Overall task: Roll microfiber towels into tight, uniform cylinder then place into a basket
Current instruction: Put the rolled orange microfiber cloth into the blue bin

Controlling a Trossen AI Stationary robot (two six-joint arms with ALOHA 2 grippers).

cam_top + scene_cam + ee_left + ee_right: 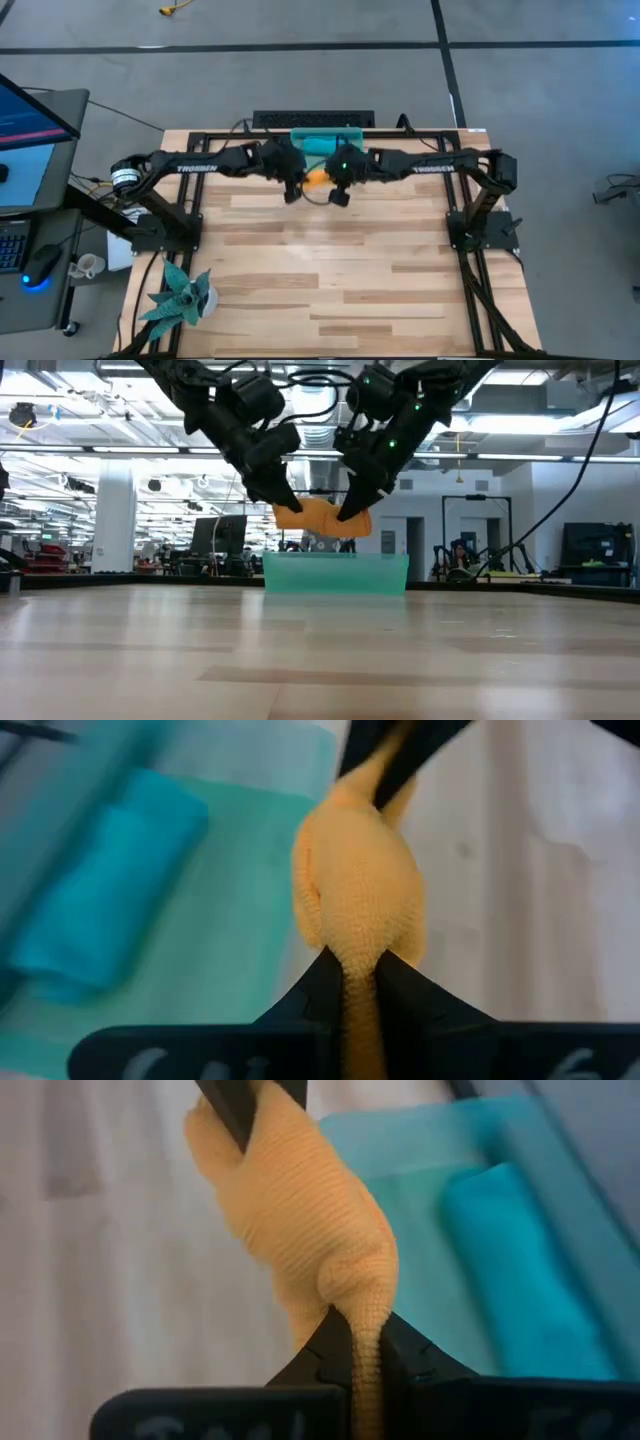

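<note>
wood table (330, 270) up close: left gripper (283, 503) and right gripper (347, 512) each pinch an end of the orange roll (320, 516), basket (336, 574) just below them.

1. The rolled towel (322, 517) in the air is bright orange with a fine ribbed weave.
2. The rolled towel (530, 1280) in the basket is teal-blue.
3. The basket (336, 574) is translucent teal-green.
4. The tabletop (330, 270) is pale wood in butcher-block strips.
5. Both arms are black; the right gripper (347, 512) shows green lights above it.
6. The spiky plant figure (178, 296) is teal.
</note>
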